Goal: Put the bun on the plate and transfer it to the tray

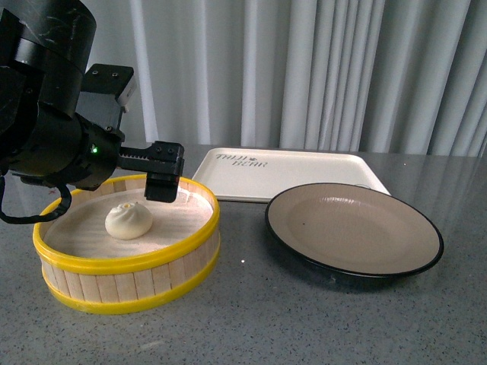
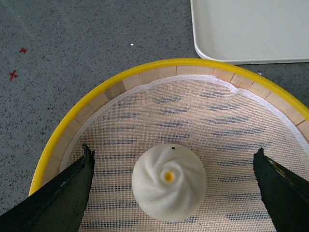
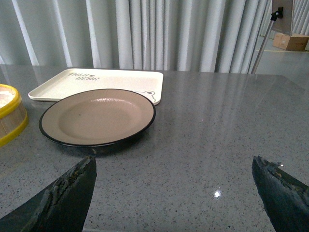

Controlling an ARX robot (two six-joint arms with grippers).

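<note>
Currently the bun (image 2: 169, 188) sits upright on the mesh liner inside the steamer basket (image 1: 114, 266), its twisted top pointing straight up; being round, it has no long axis. The left gripper (image 2: 172, 150) hangs over the basket, jaws spread wide to either side of the bun, clear of it and gripping nothing. The right gripper (image 3: 174, 158) is likewise wide apart and empty. Beside the basket lies the plate (image 1: 354, 228), and behind it the tray (image 1: 289, 171), its long side running left to right.
</note>
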